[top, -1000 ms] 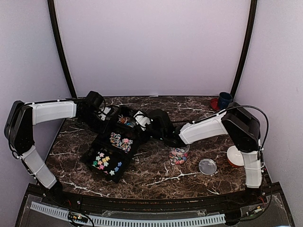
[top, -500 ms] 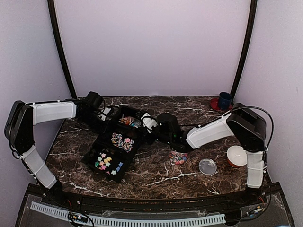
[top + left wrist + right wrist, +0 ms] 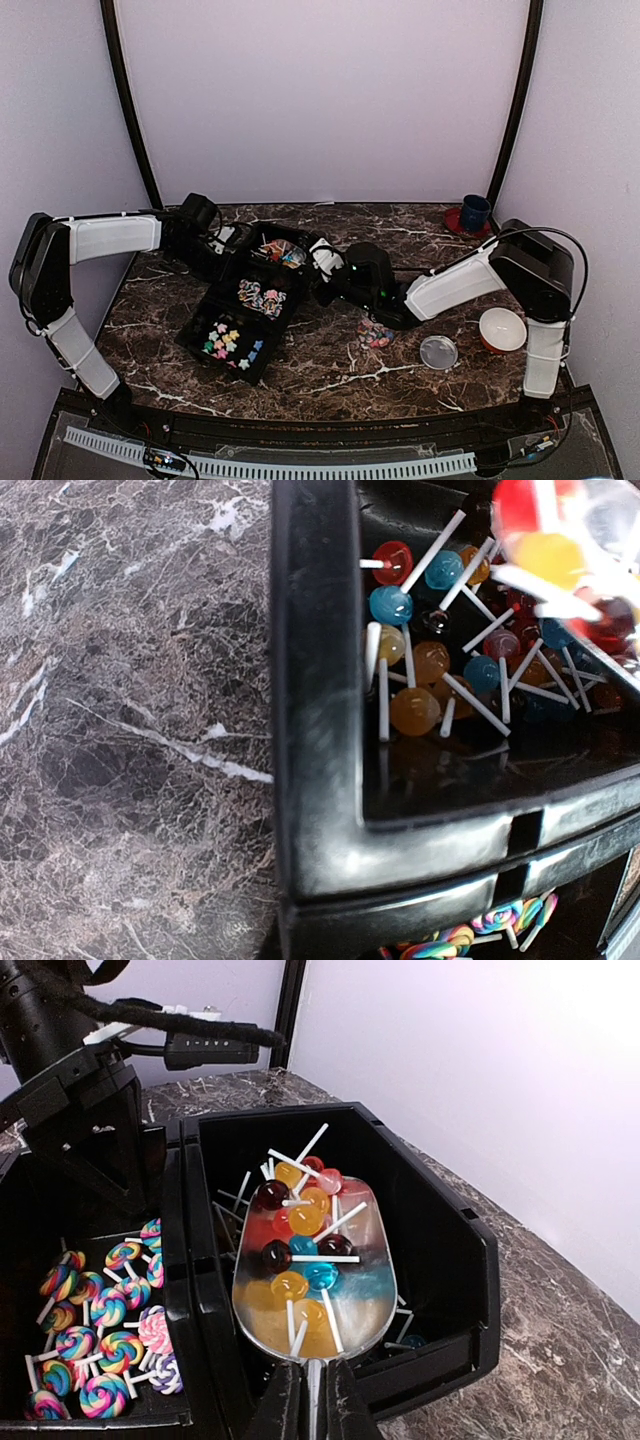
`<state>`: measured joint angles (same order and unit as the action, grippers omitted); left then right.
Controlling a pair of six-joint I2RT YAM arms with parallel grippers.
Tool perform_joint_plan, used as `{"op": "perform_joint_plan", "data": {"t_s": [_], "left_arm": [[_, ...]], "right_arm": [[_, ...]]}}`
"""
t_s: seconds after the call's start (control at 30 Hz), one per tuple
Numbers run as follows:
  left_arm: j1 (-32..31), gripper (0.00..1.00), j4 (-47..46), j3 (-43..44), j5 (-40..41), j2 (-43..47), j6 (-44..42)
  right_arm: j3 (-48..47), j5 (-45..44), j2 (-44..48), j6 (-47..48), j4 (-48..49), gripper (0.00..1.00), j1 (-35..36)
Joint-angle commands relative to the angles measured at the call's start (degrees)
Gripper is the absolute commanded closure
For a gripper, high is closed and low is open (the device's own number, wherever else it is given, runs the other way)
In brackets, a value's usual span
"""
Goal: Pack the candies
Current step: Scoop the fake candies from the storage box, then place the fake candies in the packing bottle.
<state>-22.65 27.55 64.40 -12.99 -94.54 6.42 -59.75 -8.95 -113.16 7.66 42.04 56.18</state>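
The candies lie sorted in a black tray [image 3: 200, 322]: ball lollipops [image 3: 440, 670] in the far compartment, swirl lollipops [image 3: 100, 1310] in the middle, pastel stars [image 3: 225, 343] nearest. My right gripper [image 3: 312, 1375] is shut on the handle of a clear scoop [image 3: 360, 1260]. The scoop is loaded with ball lollipops and hangs over the far compartment. My left gripper [image 3: 228, 240] sits at the tray's left edge, by the middle compartment. Its fingers are hidden, and the tray's rim [image 3: 310, 730] fills the left wrist view right at the jaws.
A small clear jar [image 3: 377, 331] holding some candies stands right of the tray, with its lid [image 3: 438, 352] lying beside it. A white bowl [image 3: 502, 328] sits near the right edge. A blue cup [image 3: 475, 211] stands at the back right corner.
My right gripper has drawn back a little to the right with the loaded scoop. The left arm has stayed where it was.
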Motion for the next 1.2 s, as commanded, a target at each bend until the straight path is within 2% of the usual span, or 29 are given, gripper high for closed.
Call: {"op": "perform_joint_plan", "data": {"t_s": [0.0,0.37,0.5,0.7,0.93,1.17], "left_arm": [[0.4,1.0,-4.0,0.5,-3.8,2.6,2.2],[0.4,1.0,-3.6,0.6,-2.7,2.3,2.3],[0.5,1.0,-3.5,0.7,-2.2,2.4,2.7],[0.4,1.0,-2.5,0.7,0.3,3.4,3.9],[0.4,1.0,-1.1,0.5,1.1,7.7,6.3],[0.4,1.0,-1.0,-2.9,2.2,12.0,6.9]], "right_arm": [[1.4,-1.9,3.2,0.3,8.8,1.0,-0.1],[4.7,-3.7,6.2,-0.2,12.9,1.0,-0.5],[8.1,-4.8,9.8,-0.7,15.0,1.0,-0.5],[12.3,-6.3,17.4,-1.5,11.1,1.0,-0.5],[18.7,-11.7,31.4,-2.9,1.8,1.0,-0.2],[21.4,-20.2,43.9,-7.2,-18.2,1.0,1.9]]}}
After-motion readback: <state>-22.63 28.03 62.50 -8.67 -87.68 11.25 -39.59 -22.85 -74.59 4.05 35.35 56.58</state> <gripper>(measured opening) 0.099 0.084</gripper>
